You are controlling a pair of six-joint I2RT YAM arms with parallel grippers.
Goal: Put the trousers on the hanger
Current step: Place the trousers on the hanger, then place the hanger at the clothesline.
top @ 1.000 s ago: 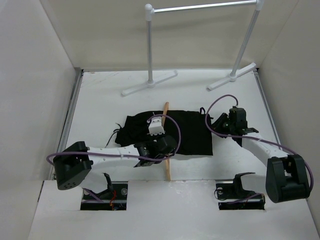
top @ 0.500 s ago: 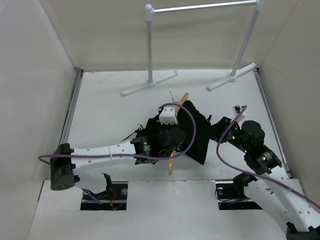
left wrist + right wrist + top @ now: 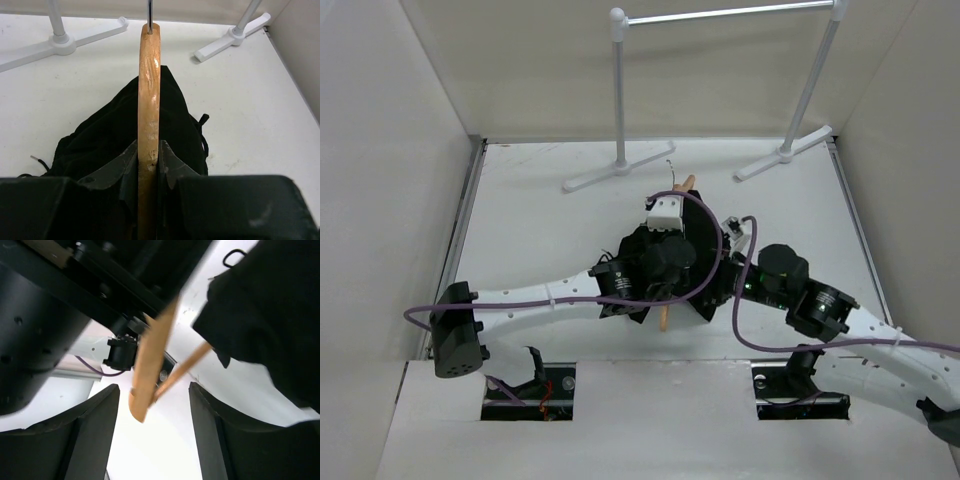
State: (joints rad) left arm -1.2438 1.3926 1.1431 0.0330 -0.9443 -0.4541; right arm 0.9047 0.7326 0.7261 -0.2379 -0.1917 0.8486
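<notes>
1. My left hand (image 3: 148,157) is clamped narrow on the hanger (image 3: 149,90), with one finger pressed against each flat side of the wooden bar.
2. From the left wrist view the hanger runs straight away from the hand. Its thin metal hook points toward the far end of the surface (image 3: 520,220).
3. The trousers (image 3: 105,135) sit bunched beneath the hanger, with black cloth spilling out on both sides of the bar. A cord loop shows at the right edge of the cloth.
4. From overhead, the trousers (image 3: 708,240) are a dark heap in the middle of the surface, between my two arms. The hanger (image 3: 686,184) pokes out of the heap at its far end, and a second tip shows at the near end.
5. My right hand (image 3: 153,390) stands wide open, gripping nothing. The lower end of the hanger (image 3: 152,355) hangs in the gap between its fingers (image 3: 95,435), and I see no contact with either one.
6. In that same view the trousers (image 3: 270,315) fill the upper right, above the right finger.
7. The metal rail (image 3: 720,14) stands on its white posts at the far end, well apart from the heap.
</notes>
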